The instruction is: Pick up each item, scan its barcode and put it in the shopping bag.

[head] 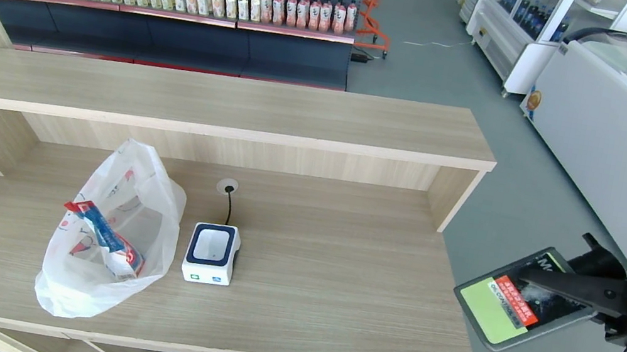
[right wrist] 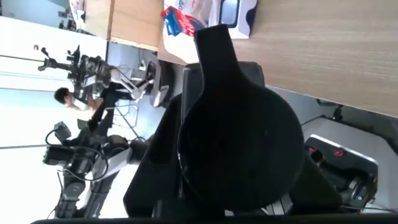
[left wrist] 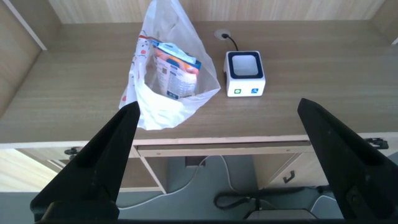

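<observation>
Off the table's (head: 334,281) right edge, right end effector (head: 525,281) pinches a flat packet (head: 492,308); present it flat, square over the scanner (head: 211,253), slowly.

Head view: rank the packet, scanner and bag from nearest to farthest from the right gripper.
1. The packet, held in the right gripper, off the counter's right edge.
2. The scanner, mid-counter.
3. The bag, left of the scanner.
</observation>
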Available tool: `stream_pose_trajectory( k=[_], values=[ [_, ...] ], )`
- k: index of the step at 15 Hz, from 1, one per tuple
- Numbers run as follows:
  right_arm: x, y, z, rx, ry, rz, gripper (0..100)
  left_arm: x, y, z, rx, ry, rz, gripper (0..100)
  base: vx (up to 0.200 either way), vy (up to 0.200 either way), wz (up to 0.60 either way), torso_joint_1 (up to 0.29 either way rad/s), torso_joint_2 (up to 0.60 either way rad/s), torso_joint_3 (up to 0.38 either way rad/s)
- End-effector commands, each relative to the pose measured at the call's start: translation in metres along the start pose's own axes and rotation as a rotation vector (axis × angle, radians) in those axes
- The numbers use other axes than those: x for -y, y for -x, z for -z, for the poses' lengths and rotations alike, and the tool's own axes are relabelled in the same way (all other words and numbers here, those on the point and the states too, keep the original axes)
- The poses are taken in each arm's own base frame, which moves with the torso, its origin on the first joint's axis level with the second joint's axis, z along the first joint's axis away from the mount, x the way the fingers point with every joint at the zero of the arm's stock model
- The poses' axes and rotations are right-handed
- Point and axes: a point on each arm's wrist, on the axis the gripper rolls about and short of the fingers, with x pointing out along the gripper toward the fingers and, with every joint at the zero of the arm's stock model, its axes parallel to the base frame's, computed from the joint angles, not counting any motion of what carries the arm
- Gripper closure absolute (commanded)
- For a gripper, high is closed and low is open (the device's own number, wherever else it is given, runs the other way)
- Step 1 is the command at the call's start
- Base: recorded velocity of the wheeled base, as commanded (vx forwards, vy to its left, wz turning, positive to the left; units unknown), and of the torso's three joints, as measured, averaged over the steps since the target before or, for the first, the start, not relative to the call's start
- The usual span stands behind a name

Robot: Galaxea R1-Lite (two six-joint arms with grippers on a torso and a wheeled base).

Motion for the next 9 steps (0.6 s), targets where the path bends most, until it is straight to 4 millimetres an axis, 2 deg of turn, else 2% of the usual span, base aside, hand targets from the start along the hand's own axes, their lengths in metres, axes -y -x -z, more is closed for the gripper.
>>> stream_pose_trajectory(
  k=[1, 8, 9],
  values=[
    [0.0012, -0.0102, 0.0086, -0.050, -0.052, -0.013, 100, 0.0000, 0.0000, 0.0000, 0.001, 0.000, -0.001, 0, 0.000, 0.000, 0.00, 0.000, 0.00, 0.000],
    [0.0035, -0.0080, 0.0120, -0.050, -0.073, 0.000, 100, 0.0000, 0.0000, 0.0000, 0.001, 0.000, 0.001, 0, 0.000, 0.000, 0.00, 0.000, 0.00, 0.000],
    [0.0038, -0.0080, 0.0115, -0.049, -0.073, 0.001, 100, 0.0000, 0.0000, 0.0000, 0.001, 0.003, -0.001, 0, 0.000, 0.200, 0.00, 0.002, 0.00, 0.002]
  ],
)
